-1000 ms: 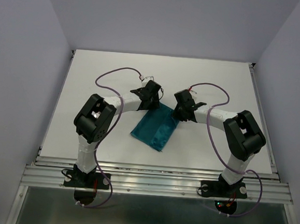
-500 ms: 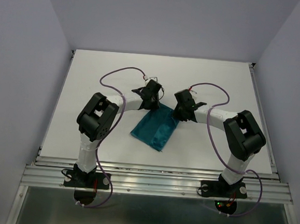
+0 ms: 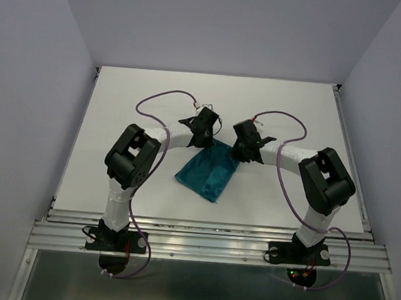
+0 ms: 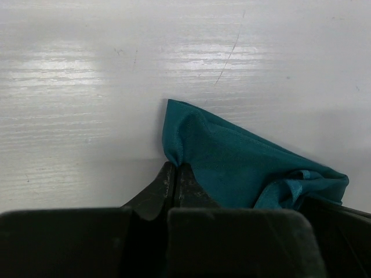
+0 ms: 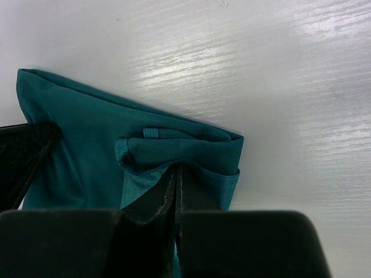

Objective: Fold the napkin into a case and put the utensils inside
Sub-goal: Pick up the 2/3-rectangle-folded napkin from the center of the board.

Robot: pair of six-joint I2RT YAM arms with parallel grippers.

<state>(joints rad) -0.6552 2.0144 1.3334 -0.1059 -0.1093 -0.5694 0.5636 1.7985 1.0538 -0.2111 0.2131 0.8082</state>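
I am watching the teal napkin (image 3: pixel 208 173) lying folded on the white tabletop (image 3: pixel 294 109), between the two arms. My left end effector (image 4: pixel 175 169) is pinching the cloth's far left corner, its jaws clenched on the fabric. My right end effector (image 5: pixel 175 172) is gripping the folded far right edge, its jaws pressed together on the layers.

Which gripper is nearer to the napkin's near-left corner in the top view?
Left. The left gripper pinches the napkin at its far-left corner, on that same side; the right gripper pinches the far-right corner.
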